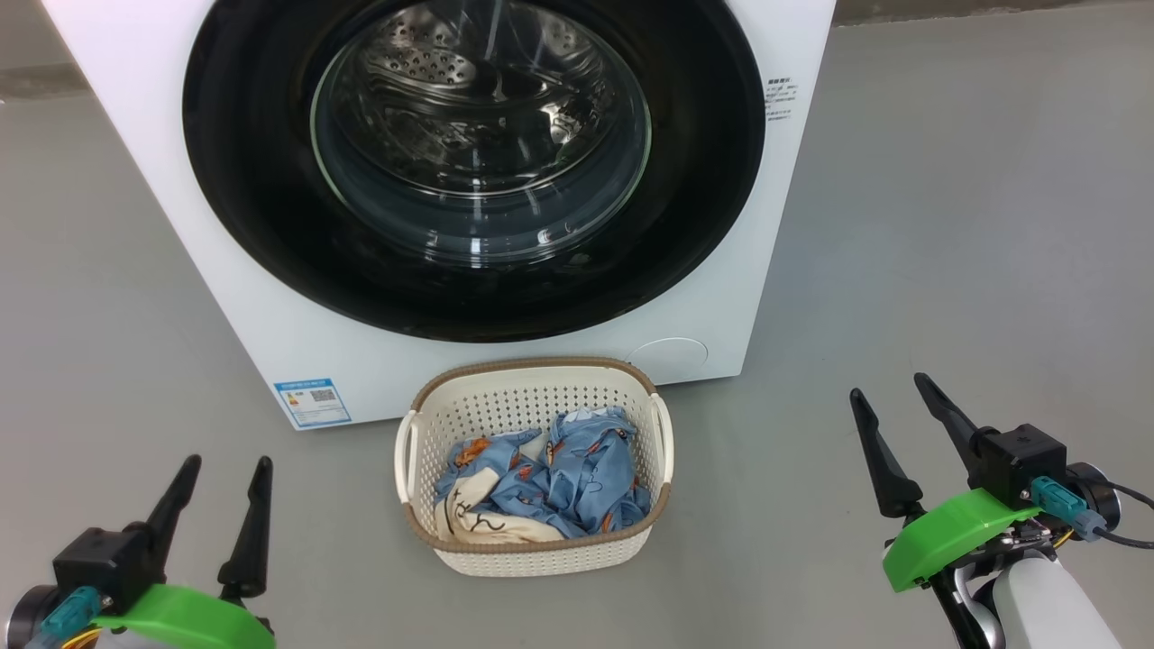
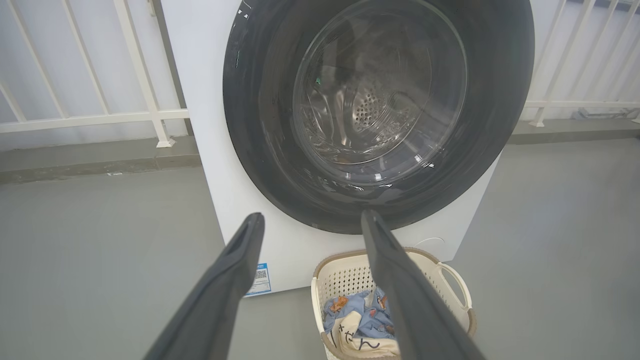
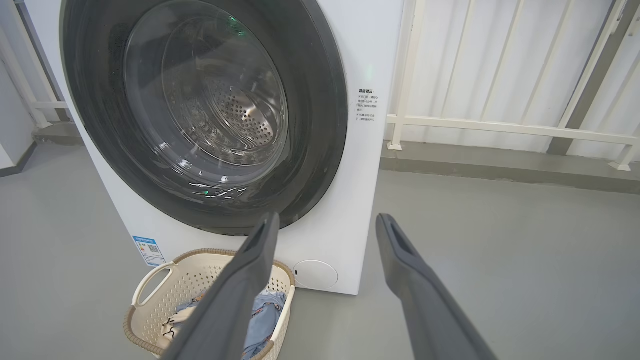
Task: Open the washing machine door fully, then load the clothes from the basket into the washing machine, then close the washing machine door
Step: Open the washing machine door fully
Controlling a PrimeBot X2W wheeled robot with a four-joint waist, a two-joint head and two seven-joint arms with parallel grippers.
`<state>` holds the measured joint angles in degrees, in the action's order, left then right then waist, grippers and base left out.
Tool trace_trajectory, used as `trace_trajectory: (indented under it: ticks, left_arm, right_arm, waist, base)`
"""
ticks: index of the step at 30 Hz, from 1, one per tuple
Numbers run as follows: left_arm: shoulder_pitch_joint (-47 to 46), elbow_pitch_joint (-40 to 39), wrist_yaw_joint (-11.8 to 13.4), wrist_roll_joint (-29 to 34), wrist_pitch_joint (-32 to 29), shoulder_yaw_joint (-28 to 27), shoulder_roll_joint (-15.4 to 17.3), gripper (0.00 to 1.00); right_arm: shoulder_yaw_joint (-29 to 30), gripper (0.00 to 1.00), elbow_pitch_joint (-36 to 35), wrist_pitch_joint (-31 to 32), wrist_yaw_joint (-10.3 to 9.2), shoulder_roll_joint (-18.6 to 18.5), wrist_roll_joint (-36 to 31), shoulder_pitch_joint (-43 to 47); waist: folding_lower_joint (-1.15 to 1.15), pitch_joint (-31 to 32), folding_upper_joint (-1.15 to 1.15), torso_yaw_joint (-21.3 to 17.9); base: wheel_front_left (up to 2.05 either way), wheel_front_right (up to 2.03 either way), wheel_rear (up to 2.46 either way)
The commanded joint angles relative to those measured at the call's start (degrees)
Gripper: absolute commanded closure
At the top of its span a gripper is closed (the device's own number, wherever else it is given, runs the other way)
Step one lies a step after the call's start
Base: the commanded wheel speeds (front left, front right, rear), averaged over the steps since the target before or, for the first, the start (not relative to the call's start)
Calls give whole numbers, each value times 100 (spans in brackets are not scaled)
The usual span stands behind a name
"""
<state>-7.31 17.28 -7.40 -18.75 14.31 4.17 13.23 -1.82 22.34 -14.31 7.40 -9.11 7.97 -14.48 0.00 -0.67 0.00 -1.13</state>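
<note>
Left hand: released, fingers spread, grasping nothing, well above the floor. Right hand: the same, empty and spread. Basket: on the floor ahead of both hands and between them, just before the washing machine; whether it touches the front cannot be told. Clothes: crumpled together in the basket, blue over cream, all below the rim. Washing machine door: beyond the basket, at about hand height, shut flush against the white front, no step of the task done. Risks, judged from this layout: no handle or latch recess is plain on the glossy black ring, so a finger may land on the wrong edge and skid off the smooth face or knock the bulging glass; the basket lies under the door's lower arc, so a reaching forearm could nudge it aside; the basket looks light and may slide or tip when fabric is pulled; tangled garments may lift as one clump and trail a hem onto the floor or across the door opening, where it would jam the closing. Railing: far behind the machine, no concern.
</note>
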Motion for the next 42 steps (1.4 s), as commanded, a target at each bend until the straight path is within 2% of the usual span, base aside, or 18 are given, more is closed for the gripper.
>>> trace_trajectory:
  ticks: [1,11,30,42]
  left_arm:
    - [-314,-82,-9,53,69,-204,196,0]
    - [-330,-66,-9,111,69,-201,190,0]
    - [-349,-232,-9,166,69,-447,89,0]
    - [-274,-299,-9,159,69,-366,125,0]
  right_arm:
    - [-119,0,-111,-69,9,-23,26,-207]
    - [-66,0,-121,-69,9,-20,40,-177]
    - [25,0,-165,-69,9,30,46,-194]
    - [67,0,-226,-69,9,67,34,-158]
  waist:
    - [0,1,0,-3]
    - [0,-24,0,-15]
    - [0,-111,0,-9]
    - [0,-117,0,20]
  base:
    - [0,0,0]
    - [43,43,-87]
    - [107,107,-214]
    - [24,24,-47]
